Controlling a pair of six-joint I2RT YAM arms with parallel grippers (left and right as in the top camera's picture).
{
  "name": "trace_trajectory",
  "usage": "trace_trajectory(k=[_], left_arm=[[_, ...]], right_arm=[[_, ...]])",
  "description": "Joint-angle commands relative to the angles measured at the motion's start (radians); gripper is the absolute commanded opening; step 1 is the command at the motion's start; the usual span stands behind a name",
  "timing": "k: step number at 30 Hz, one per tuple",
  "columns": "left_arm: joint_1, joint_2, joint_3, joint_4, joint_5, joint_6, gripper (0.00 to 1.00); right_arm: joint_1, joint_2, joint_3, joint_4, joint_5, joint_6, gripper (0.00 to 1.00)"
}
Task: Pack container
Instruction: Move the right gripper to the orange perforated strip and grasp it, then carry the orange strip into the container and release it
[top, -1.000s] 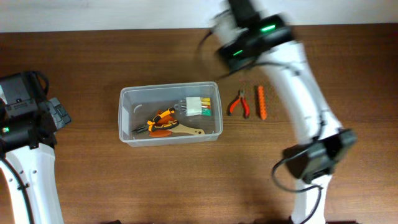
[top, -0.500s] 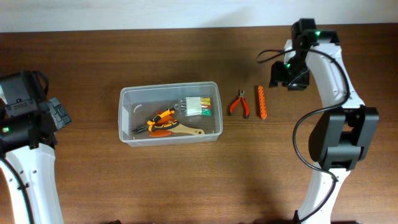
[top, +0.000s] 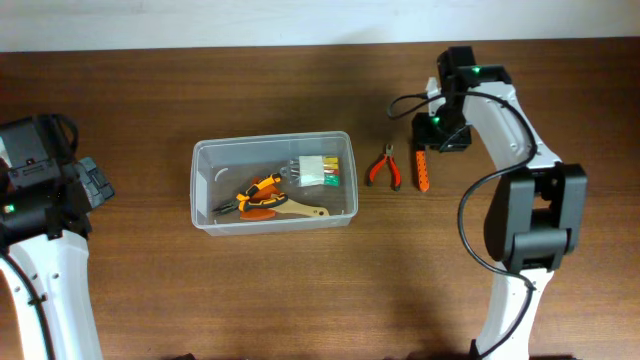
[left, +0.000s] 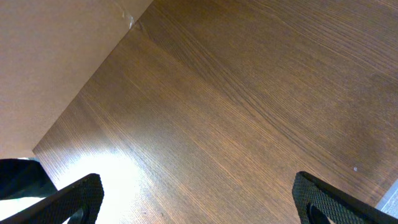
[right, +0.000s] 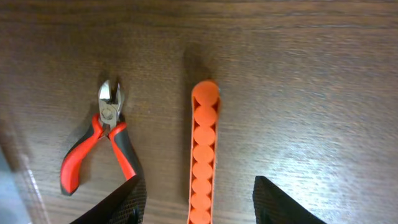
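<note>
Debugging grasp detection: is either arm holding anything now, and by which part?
Nothing is held. Right gripper jaws stand open above the orange segmented plastic strip, not closed on it; left gripper is open over the wooden table.

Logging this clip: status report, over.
Both open: right claw above orange strip, left claw over bare table. The container part packed; red cutters and strip outside it. Nothing blocking.

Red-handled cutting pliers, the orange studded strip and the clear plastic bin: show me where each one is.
Red-handled cutting pliers (right: 109, 115), right wrist view, on the pivot.
Orange studded strip (right: 203, 155), right wrist view, mid-length.
Clear plastic bin (top: 195, 188), overhead view, left rim.
</note>
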Motion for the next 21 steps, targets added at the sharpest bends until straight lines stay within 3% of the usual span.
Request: trace_trajectory(k=[1, 14, 21], left_arm=[[0.007, -0.011, 0.016, -0.002, -0.011, 0.012, 0.99], [0.007, -0.011, 0.016, -0.002, -0.011, 0.012, 0.99], [0.007, -0.011, 0.016, -0.002, -0.011, 0.012, 0.99]], right_arm=[[0.01, 0.045, -0.011, 0.01, 0.032, -0.011, 0.56], [0.01, 0.093, -0.026, 0.035, 0.036, -0.011, 0.45], [0.01, 0.093, -0.066, 0.066, 0.043, -0.011, 0.44]])
